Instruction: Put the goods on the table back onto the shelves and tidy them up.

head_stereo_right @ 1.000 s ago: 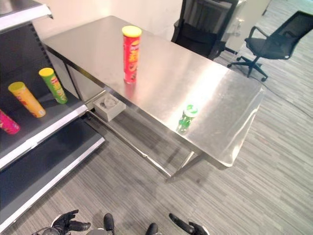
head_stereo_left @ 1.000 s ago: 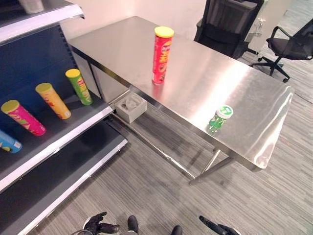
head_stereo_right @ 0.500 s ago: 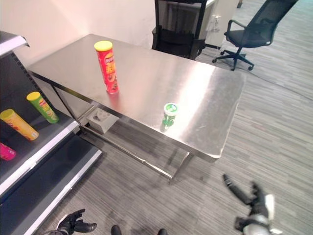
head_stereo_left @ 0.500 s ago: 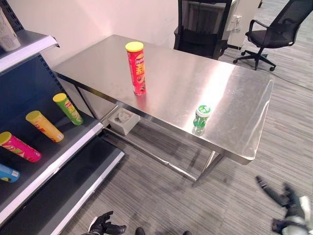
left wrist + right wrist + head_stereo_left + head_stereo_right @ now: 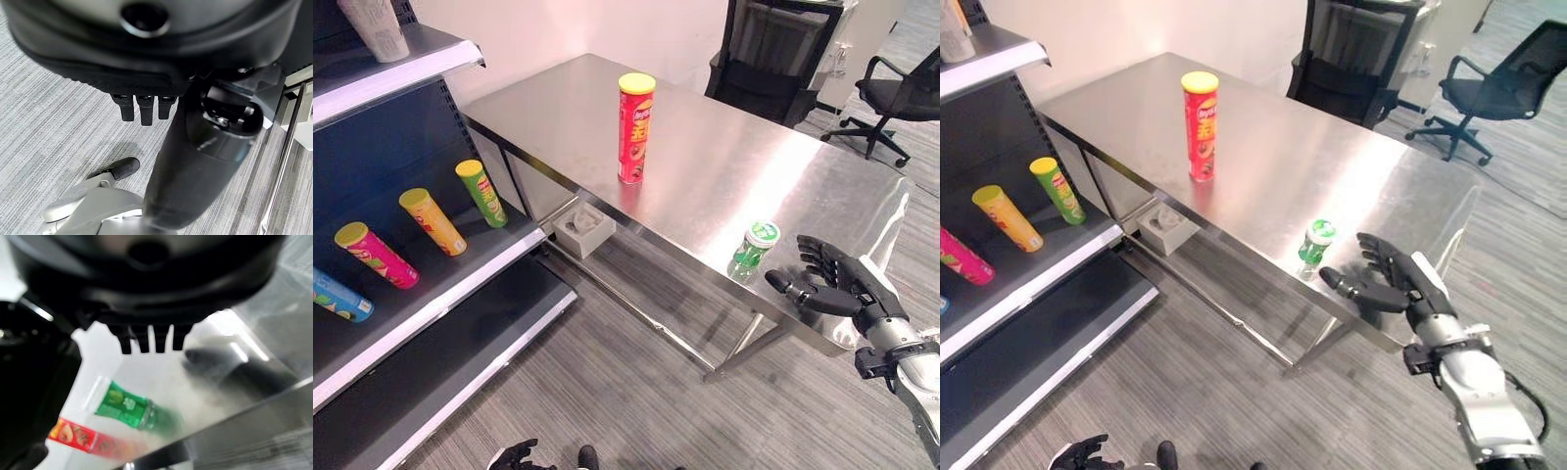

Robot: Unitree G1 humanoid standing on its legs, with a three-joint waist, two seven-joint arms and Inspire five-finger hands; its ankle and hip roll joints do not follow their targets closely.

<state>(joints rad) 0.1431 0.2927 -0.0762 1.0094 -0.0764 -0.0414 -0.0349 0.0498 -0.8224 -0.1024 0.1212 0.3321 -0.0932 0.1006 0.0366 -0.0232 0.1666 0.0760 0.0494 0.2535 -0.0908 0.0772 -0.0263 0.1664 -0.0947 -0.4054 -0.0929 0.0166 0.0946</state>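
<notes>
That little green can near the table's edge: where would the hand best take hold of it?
Probably round its middle, from the side. The small green can stands upright near the table's front edge, its white lid on top, so its round wall offers the fullest grip. The right hand, open, hovers just beside it on the edge side, suiting a level sideways reach.

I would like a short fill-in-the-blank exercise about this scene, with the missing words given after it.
1. The tall red can stands upright on the steel ____.
2. The right hand is open beside the small ____ can near the table's edge.
3. The yellow, green and pink cans stand on the ____ at the robot's left.
4. The left hand hangs low over the ____.

Missing words: table; green; shelf; floor
</notes>
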